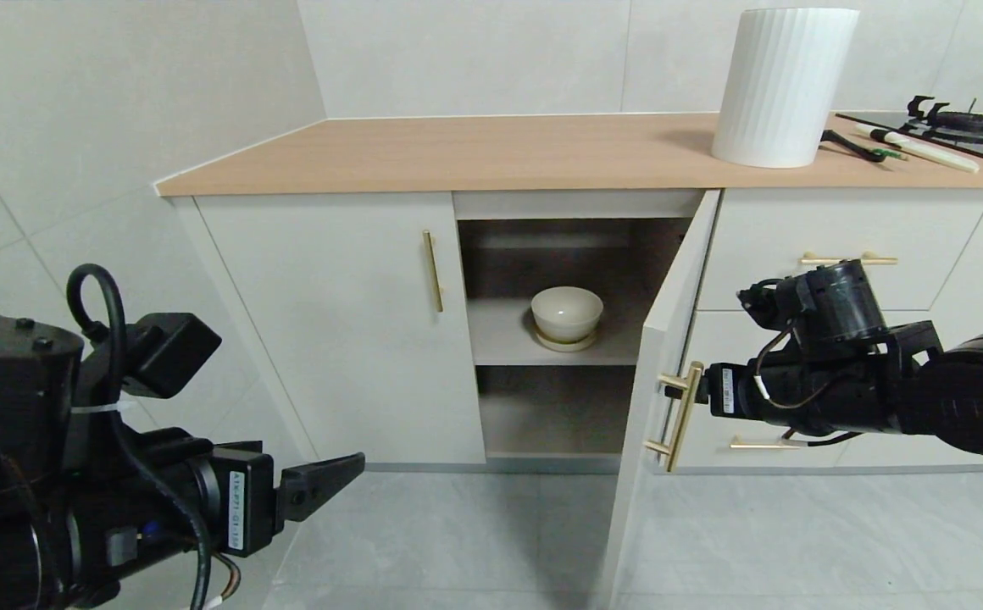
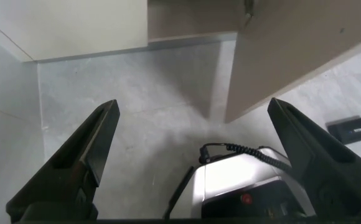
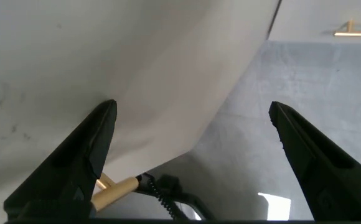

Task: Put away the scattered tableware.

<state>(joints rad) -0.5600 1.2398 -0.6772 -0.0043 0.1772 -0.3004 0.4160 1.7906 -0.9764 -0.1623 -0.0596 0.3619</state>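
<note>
A pale bowl [image 1: 566, 312] rests on a small plate [image 1: 564, 343] on the middle shelf [image 1: 504, 339] of an open cabinet. Its door [image 1: 657, 356] swings out toward me, with a gold handle [image 1: 683, 415] on its outer face. My right gripper [image 1: 685, 388] is at that handle's upper end; in the right wrist view this gripper [image 3: 193, 104] is open, facing the door panel [image 3: 106, 62], with the handle [image 3: 115, 190] by one finger. My left gripper [image 1: 343, 470] hangs low at the left, and it [image 2: 193, 106] is open and holds nothing above the floor.
A tall white ribbed container [image 1: 784, 85] stands on the wooden counter [image 1: 474, 152], with utensils [image 1: 915, 148] and a stove burner [image 1: 966, 123] to its right. Drawers with gold handles [image 1: 847, 258] are behind the right arm. The neighbouring cabinet door [image 1: 339, 322] is closed. Grey floor [image 1: 474, 542] lies in front.
</note>
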